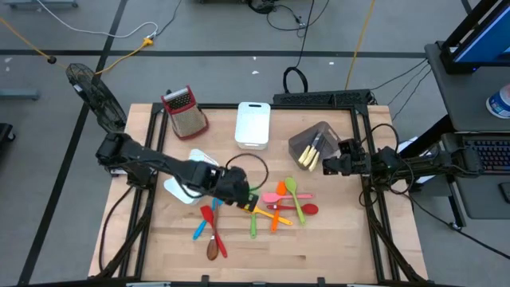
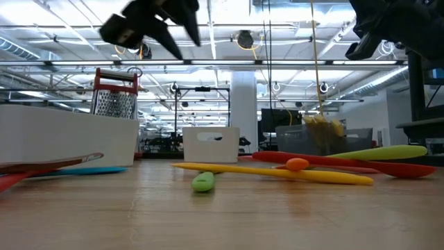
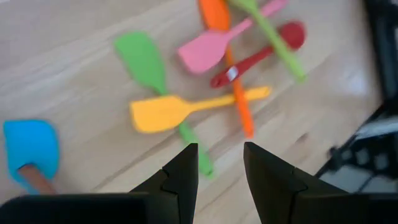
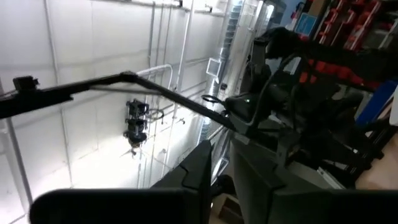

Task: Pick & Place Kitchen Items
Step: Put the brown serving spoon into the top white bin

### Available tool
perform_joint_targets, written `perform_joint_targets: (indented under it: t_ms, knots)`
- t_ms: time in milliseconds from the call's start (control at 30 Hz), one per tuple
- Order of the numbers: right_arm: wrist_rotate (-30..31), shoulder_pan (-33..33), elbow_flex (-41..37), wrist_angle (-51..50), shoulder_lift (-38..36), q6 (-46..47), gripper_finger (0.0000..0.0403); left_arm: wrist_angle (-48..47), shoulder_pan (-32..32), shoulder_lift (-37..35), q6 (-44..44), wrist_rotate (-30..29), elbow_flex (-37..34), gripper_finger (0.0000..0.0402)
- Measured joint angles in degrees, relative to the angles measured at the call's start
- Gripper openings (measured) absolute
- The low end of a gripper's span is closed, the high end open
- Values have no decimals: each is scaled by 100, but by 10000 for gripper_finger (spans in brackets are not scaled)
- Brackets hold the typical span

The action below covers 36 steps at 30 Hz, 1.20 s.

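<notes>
Several toy utensils lie flat on the wooden table [image 1: 335,255]: a green spatula [image 3: 146,62], a yellow spatula [image 3: 161,112], a pink spatula [image 3: 208,50], a red spoon [image 3: 273,46] and an orange one [image 3: 235,87] cross one another. A blue spatula [image 3: 31,149] lies apart. My left gripper [image 3: 221,149] hovers open above the green spatula's handle, tilted downward, touching nothing; it shows mid-table in the high view [image 1: 243,195]. My right gripper [image 4: 221,165] is raised beside the grey bin [image 1: 315,143], points up at the ceiling, and has a narrow gap with nothing in it.
A white bin [image 1: 253,123] stands at the far middle, and a second white bin [image 1: 182,187] lies under my left arm. The grey bin holds cream-coloured utensils. A metal grater [image 1: 185,112] with a red handle stands far left. Bare wood shows near the front edge.
</notes>
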Motion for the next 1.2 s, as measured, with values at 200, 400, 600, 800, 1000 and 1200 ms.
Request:
perform_joint_targets:
  t_ms: [200, 400, 600, 800, 1000, 1200]
  knots:
    - [-74, 0, 0, -2, 0, 143, 59, -408, -479, 0, 1021, -38, -2, 134]
    - [-77, 0, 0, 0, 0, 151, 59, -761, -825, 0, 3524, 73, -1, 134]
    - [-77, 0, -2, -2, 0, 151, 59, -1194, -979, 0, 6330, -417, -2, 134]
    - [-76, 0, -4, -2, 0, 144, 59, -1518, -974, 4, 8448, -900, -2, 134]
    - [-70, 0, -4, -1, 0, 88, 59, -1448, -999, 9, 9492, -626, -2, 134]
    - [-59, -2, -4, -8, 0, -44, 59, -1391, -1009, 91, 10182, -39, -64, 134]
